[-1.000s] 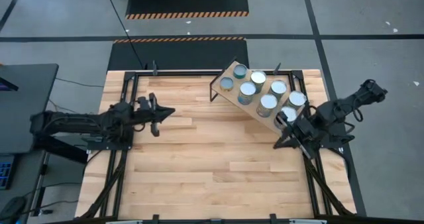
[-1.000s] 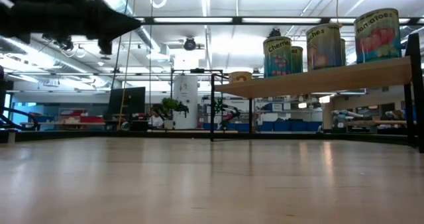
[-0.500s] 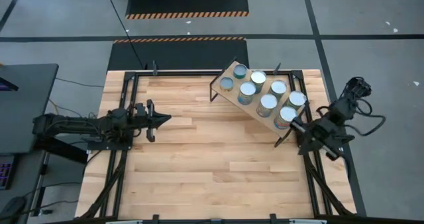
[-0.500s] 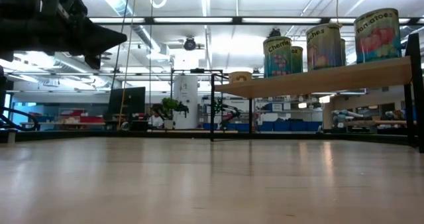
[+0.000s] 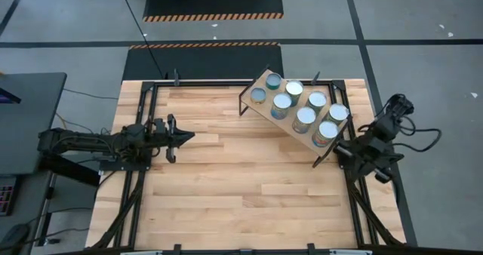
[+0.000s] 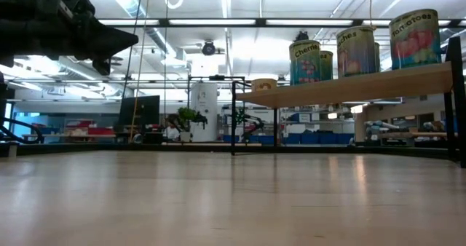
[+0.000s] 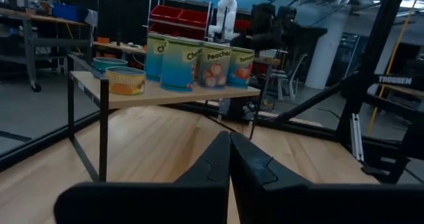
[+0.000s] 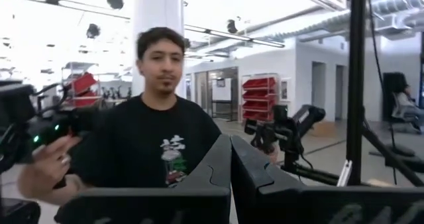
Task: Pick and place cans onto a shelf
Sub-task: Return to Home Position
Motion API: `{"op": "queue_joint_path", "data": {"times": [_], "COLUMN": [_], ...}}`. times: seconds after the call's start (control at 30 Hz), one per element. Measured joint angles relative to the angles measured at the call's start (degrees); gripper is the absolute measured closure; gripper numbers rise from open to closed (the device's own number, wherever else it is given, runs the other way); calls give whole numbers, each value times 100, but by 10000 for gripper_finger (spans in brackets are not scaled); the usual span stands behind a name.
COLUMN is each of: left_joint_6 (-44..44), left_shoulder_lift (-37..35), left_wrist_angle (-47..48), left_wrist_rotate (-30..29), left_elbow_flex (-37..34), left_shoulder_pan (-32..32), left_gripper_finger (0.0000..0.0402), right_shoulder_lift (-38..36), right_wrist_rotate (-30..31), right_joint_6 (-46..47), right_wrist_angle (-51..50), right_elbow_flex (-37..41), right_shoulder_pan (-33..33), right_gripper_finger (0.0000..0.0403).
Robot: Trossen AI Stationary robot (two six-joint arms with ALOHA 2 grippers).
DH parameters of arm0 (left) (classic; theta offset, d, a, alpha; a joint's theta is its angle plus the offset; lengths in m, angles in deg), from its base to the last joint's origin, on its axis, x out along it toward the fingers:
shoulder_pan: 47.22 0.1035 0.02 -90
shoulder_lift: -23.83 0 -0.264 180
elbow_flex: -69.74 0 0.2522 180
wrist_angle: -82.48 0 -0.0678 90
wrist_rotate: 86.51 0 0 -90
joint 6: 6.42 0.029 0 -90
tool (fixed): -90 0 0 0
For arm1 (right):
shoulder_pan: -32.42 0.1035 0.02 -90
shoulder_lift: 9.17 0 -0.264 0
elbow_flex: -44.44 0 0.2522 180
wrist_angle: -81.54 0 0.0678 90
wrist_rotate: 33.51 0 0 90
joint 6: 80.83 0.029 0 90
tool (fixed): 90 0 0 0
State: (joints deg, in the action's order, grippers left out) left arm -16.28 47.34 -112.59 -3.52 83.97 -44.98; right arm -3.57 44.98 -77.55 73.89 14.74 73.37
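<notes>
All 8 cans (image 5: pixel 305 117) that I am counting in the high view are standing upright on the shelf (image 5: pixel 299 102), in 2 rows of 4. The shelf is sitting slantwise toward 1 o'clock on the bench (image 5: pixel 226 179). No can is showing on the planks, so the placing is looking finished to me, with only the parking of the arms remaining.

The left end effector (image 5: pixel 187 136) is hanging over the bench at about 9 o'clock, pointing toward 3 o'clock and well apart from the shelf. Its fingers are pressing together with nothing between them. The right end effector (image 5: pixel 339 149) is sitting at the 3 o'clock edge, just beside the shelf's 5 o'clock corner, likewise closed tight and carrying nothing. Its wrist view is showing a person (image 8: pixel 159 138) in the room beyond.

The right arm is working in the tighter spot, with the shelf's black leg and the end can near its tip. A swing toward 11 o'clock is risking a knock, while drawing off toward 4 o'clock is looking safer. The left arm is facing open planks from the centre round to 6 o'clock
</notes>
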Motion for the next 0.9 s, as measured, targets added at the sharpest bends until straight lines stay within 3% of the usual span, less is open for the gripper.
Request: {"op": "queue_joint_path", "data": {"times": [0.23, 0.53, 0.77, 0.9], "left_joint_6": [-174, -598, -270, -318], "left_shoulder_lift": [0, 9, 9, 9], "left_wrist_angle": [-11, 186, 198, 214], "left_wrist_rotate": [-27, -79, -390, -389], "left_elbow_flex": [-2, -4, -4, -4], "left_shoulder_pan": [0, 2, 7, 6], "left_gripper_finger": [391, 390, 390, 388], "right_shoulder_lift": [-545, -411, -330, -323], "right_wrist_rotate": [-55, -38, 671, 1519], "right_joint_6": [134, 259, -111, -156], "right_wrist_angle": [323, 1276, 1295, 949], "right_elbow_flex": [585, 1407, 1558, 1558], "right_shoulder_pan": [34, 653, 1245, 1303], "right_gripper_finger": [401, 402, 402, 402]}}
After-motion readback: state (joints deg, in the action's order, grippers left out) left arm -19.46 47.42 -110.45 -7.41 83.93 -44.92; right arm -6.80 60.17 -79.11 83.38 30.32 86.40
